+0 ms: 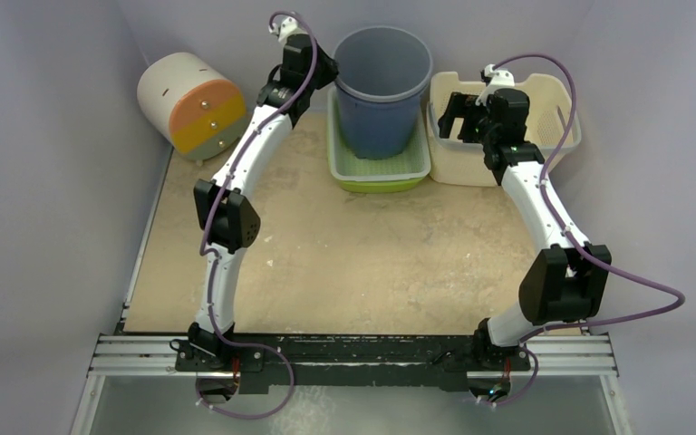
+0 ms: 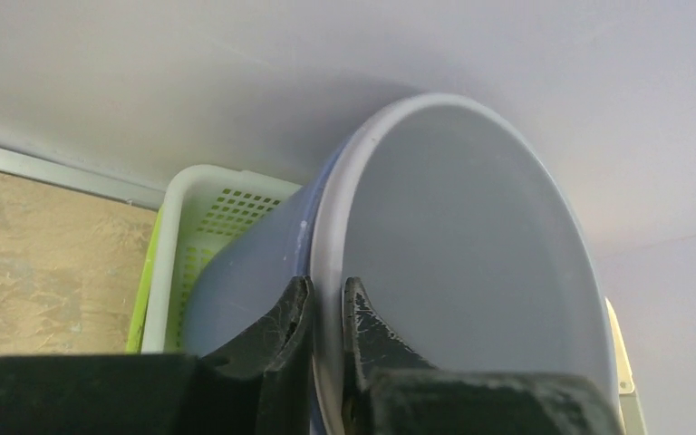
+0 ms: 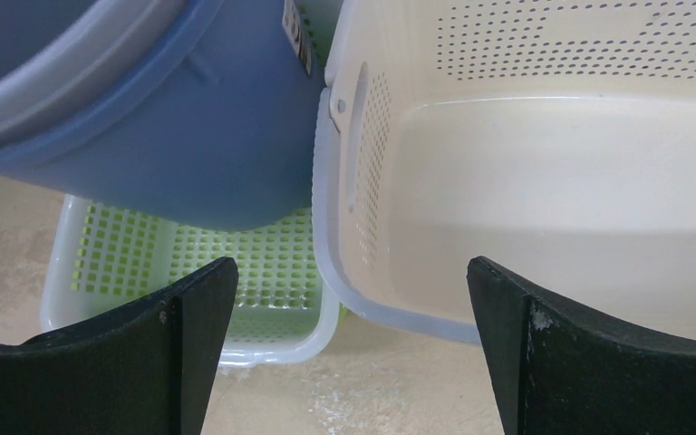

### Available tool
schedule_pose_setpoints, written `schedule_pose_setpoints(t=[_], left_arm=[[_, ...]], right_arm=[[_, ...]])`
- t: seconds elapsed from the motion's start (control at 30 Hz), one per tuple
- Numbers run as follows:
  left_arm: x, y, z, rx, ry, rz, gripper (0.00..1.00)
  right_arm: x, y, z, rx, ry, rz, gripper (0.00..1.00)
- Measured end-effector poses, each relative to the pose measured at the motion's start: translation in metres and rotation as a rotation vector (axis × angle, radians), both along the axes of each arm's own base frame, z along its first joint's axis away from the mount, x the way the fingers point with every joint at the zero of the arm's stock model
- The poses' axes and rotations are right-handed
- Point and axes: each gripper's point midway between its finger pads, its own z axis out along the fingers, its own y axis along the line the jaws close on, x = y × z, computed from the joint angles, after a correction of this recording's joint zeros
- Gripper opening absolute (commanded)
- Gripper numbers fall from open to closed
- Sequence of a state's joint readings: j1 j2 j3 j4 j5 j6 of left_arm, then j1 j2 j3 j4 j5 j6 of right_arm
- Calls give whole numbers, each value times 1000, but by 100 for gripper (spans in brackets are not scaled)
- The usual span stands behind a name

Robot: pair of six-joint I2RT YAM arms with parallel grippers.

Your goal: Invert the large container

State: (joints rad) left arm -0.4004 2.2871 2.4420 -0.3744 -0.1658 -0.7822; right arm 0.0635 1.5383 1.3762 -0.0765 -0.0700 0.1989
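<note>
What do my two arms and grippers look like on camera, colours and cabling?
The left arm and right arm both have white link shells and black joint housings. A purple cable runs along each from base to wrist. The left gripper and right gripper are black, the right's fingers broad and matte.

Your blue bucket (image 1: 382, 91) is smooth plastic with a dull sheen. The green tray (image 1: 376, 178) and cream basket (image 1: 467, 168) you see are perforated plastic, the cream one glossier. The table (image 1: 353, 254) looks matt, mottled and slightly rough.
</note>
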Motion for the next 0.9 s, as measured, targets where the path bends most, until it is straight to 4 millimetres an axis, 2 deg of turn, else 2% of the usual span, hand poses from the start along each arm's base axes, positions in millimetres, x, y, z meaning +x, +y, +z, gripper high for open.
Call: schedule_pose_setpoints(t=[0.3,0.5,0.7,0.9], left_arm=[[1,2,4,35,-26,-4,0],[-7,0,14,23,-48,-30,0],[-14,-8,43,-44,-110,-78,0],[-26,-4,72,-65,-158,-95,0]], right_arm=[[0,0,0,0,0,0,100],[0,0,0,1,0,-1,100],[1,0,1,1,-4,-1,100],[1,1,3,9,-7,-2,100]])
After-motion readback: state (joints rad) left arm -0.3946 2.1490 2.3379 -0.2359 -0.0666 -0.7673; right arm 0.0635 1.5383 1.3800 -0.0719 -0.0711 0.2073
